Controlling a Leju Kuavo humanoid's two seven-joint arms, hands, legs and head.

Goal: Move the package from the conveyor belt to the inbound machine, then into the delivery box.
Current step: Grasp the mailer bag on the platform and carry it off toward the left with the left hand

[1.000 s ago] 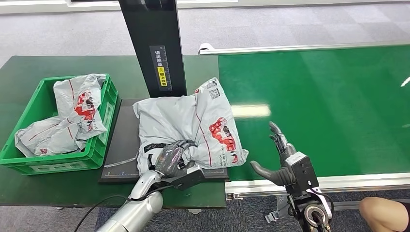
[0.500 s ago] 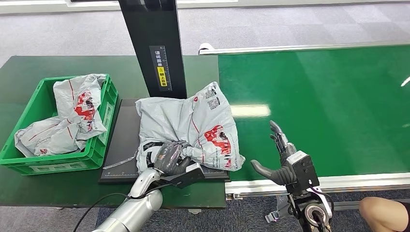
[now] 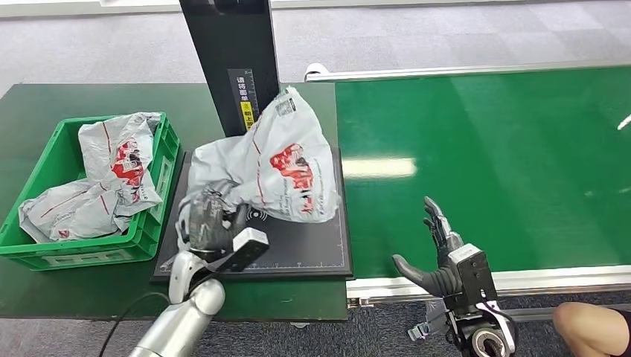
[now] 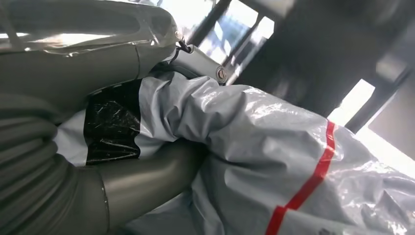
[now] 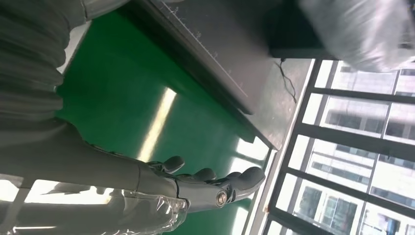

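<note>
Left wrist view: fingers (image 4: 147, 176) apparently around package (image 4: 274, 147).

Grey carpet tiles (image 3: 446, 30) fill the top of the frame; a dark green table (image 3: 74, 100) spreads across the left; someone's bare knee (image 3: 588, 327) pokes in at the lower right corner

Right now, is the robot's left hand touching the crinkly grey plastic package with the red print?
Touching. In the left wrist view, the left hand wraps its fingers around a bunched part of the grey plastic package.
</note>
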